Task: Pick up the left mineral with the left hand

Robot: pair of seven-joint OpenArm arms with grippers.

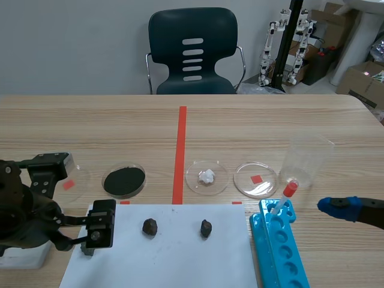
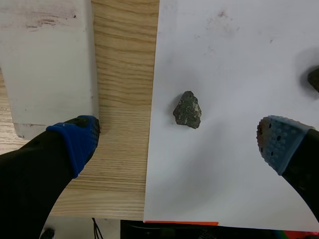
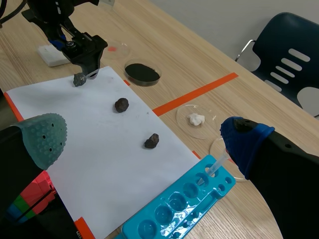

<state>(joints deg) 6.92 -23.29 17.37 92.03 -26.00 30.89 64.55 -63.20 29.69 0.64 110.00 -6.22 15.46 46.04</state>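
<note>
Left mineral (image 2: 187, 110) sits between the parted left fingers (image 2: 75, 142), barely visible in scene view

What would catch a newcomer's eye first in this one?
The left gripper, open, hangs over a grey mineral that lies between its fingers, touching neither, near the left edge of the white sheet. Two darker minerals lie further right on the same sheet. Beyond it a dish of black powder stands out left of the orange-red tape line, and a bright blue tray sits to the sheet's right.
</note>
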